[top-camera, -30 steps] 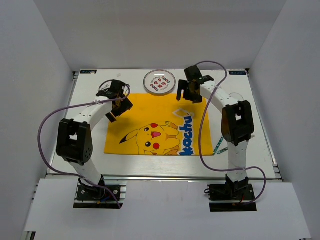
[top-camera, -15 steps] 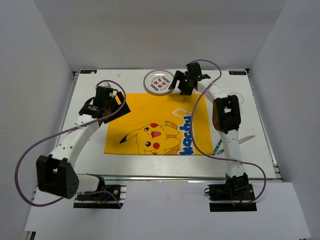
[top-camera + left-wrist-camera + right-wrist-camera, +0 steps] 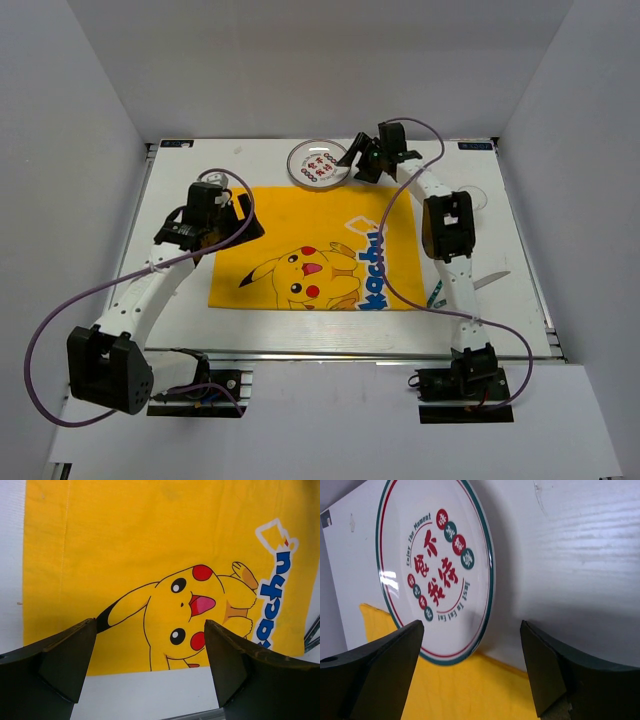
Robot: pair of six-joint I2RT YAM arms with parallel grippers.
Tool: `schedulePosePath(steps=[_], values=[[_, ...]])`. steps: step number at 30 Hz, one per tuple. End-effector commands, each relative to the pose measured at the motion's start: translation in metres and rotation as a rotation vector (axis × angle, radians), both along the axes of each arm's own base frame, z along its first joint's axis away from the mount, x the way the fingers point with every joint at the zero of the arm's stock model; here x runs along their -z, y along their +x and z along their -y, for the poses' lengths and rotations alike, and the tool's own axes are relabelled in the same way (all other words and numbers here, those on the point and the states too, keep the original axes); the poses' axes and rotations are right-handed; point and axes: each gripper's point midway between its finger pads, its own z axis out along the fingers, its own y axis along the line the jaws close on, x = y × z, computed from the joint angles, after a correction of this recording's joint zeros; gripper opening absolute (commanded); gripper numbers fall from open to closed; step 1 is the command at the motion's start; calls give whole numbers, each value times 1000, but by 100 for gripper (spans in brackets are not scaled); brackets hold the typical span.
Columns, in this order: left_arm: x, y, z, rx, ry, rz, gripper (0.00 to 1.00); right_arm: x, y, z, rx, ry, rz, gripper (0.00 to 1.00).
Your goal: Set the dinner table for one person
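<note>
Right wrist view, plate [image 3: 437, 565] partly cropped, right claw [image 3: 471, 626] spread empty, left claw [image 3: 150, 623] likewise.

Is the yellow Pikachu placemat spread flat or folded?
Spread flat. The placemat lies open on the table, its Pikachu print and lettering showing; no fold shows, though the left arm hides one far corner.
</note>
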Motion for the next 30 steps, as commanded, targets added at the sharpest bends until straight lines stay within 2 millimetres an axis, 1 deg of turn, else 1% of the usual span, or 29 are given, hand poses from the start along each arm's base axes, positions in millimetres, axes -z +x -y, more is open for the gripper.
schedulePosePath(steps=[1, 2, 3, 4, 5, 7, 8, 10, 11, 12, 13, 14, 16, 18, 20, 21, 22, 24, 25, 27, 28, 30], values=[[-6, 0, 8, 49, -35, 32, 98, 12, 10, -12, -7, 48, -6, 82], [-6, -1, 8, 49, -35, 32, 98, 14, 11, -14, -6, 61, -2, 78], [-7, -1, 8, 51, -37, 36, 98, 25, 8, -11, 2, 64, -22, 77], [-7, -1, 8, 50, -36, 38, 98, 27, 8, -12, 13, 77, -31, 75], [-8, -2, 7, 51, -35, 40, 98, 31, 8, -14, 16, 85, -32, 68], [-8, -3, 9, 59, -46, 42, 98, 34, 10, -17, 25, 99, -41, 59], [-8, -3, 10, 59, -48, 43, 98, 38, 10, -18, 31, 103, -49, 45], [-9, -4, 11, 65, -53, 47, 98, 36, 13, -18, 42, 111, -48, 32], [-9, -4, 11, 64, -51, 44, 98, 34, 12, -19, 50, 118, -55, 18], [-9, -4, 10, 65, -51, 47, 98, 33, 12, -19, 56, 114, -56, 13], [-9, -4, 10, 64, -52, 47, 98, 32, 14, -17, 73, 109, -55, 5], [-12, -4, 11, 68, -52, 53, 98, 28, 15, -16, 83, 110, -55, 0], [-12, -7, 15, 89, -59, 58, 98, 25, 16, -13, 100, 114, -55, 0], [-15, -8, 16, 96, -65, 68, 98, 7, 20, -13, 119, 147, -30, 0], [-18, -8, 16, 94, -66, 80, 98, -14, 20, -15, 127, 190, -11, 0], [-19, -8, 15, 93, -66, 85, 98, -30, 24, -18, 124, 220, 23, 0], [-19, -8, 15, 93, -66, 88, 98, -50, 28, -19, 120, 249, 54, 0], [-21, -9, 16, 95, -70, 95, 98, -77, 31, -21, 114, 296, 82, 0], [-21, -9, 16, 98, -72, 96, 98, -106, 33, -23, 104, 316, 130, 0], [-23, -9, 16, 97, -75, 105, 98, -127, 29, -21, 83, 337, 151, 0], [-23, -9, 16, 98, -76, 103, 98, -157, 27, -21, 65, 359, 213, 0], [-24, -9, 16, 95, -76, 106, 98, -169, 17, -20, 42, 357, 219, 0]])
